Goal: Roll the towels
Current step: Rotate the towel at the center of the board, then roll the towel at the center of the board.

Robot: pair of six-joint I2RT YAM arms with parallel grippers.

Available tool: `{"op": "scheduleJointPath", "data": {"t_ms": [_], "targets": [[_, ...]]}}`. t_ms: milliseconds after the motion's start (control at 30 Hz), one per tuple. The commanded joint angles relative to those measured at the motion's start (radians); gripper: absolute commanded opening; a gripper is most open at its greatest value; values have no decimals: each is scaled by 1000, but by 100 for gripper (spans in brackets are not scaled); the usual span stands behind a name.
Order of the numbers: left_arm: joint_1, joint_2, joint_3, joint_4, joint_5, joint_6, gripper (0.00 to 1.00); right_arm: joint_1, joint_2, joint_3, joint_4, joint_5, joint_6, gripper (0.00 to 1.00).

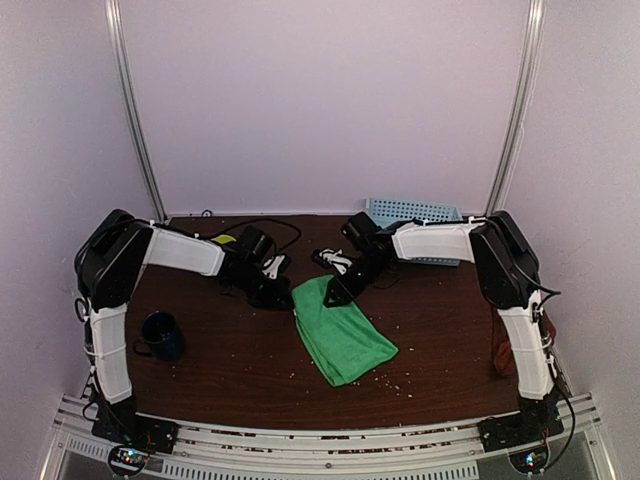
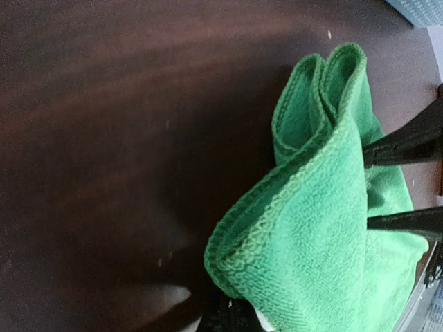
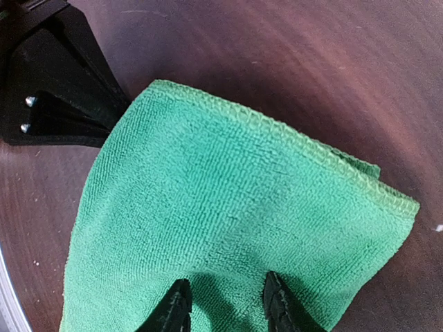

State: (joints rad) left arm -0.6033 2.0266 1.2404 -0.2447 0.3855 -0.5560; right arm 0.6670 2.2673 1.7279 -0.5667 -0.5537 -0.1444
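The green towel (image 1: pixel 343 333) lies folded in the middle of the table, its far end raised in a loose fold between my grippers. My left gripper (image 1: pixel 274 293) is at that end's left edge; in the left wrist view the towel (image 2: pixel 325 228) drapes over the gripper (image 2: pixel 232 312), which seems shut on its corner. My right gripper (image 1: pixel 338 291) is open, and in the right wrist view (image 3: pixel 225 299) its fingertips straddle the cloth (image 3: pixel 228 200) from above. The rust towel (image 1: pixel 502 356) lies bunched at the right edge, partly hidden behind the right arm.
A light-blue basket (image 1: pixel 416 212) stands at the back right. A dark blue cup (image 1: pixel 163 335) stands front left by the left arm. Cables and a small yellow-green item (image 1: pixel 225 240) lie at the back. Crumbs dot the front of the table.
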Motion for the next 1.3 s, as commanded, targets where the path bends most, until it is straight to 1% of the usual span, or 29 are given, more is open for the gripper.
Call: {"op": "scheduleJointPath", "data": {"t_ms": [0,100,133,200,267,367,433,500,533,567,633,700,833,933,1067,1267], "targets": [[5,91,119,58,-52,-20,3,-37,-39,-79,80,165,131,39],[21,109,199,19,-117,-18,7,-40,-63,-110,93,176,145,40],[26,102,212,3,-139,-13,13,-40,-68,-112,97,159,145,41],[37,73,228,-33,-190,0,28,-40,-86,-101,96,115,143,41],[42,19,220,-60,-237,36,39,-41,-117,-72,73,63,128,42],[39,-107,141,-30,-257,123,49,-49,-227,-90,64,-30,87,47],[25,-207,72,-1,-276,187,57,-55,-328,-153,89,-68,60,50],[-12,-302,15,9,-325,267,66,-68,-428,-236,128,-77,49,53],[-39,-346,-9,8,-353,310,74,-79,-474,-276,139,-90,39,54],[-79,-382,-28,5,-367,354,78,-89,-519,-315,148,-95,24,55],[-156,-446,-59,-5,-371,436,78,-118,-602,-392,166,-102,-1,56],[-234,-474,-63,-41,-355,492,74,-156,-676,-459,178,-112,-26,56],[-356,-419,-6,-141,-319,539,63,-234,-759,-554,178,-107,-62,58],[-431,-352,36,-163,-316,542,60,-282,-794,-597,197,-124,-52,58],[-492,-229,133,-207,-313,535,55,-324,-842,-640,238,-137,-44,58],[-529,-94,201,-222,-366,524,54,-369,-824,-611,177,-190,-70,59]]}}
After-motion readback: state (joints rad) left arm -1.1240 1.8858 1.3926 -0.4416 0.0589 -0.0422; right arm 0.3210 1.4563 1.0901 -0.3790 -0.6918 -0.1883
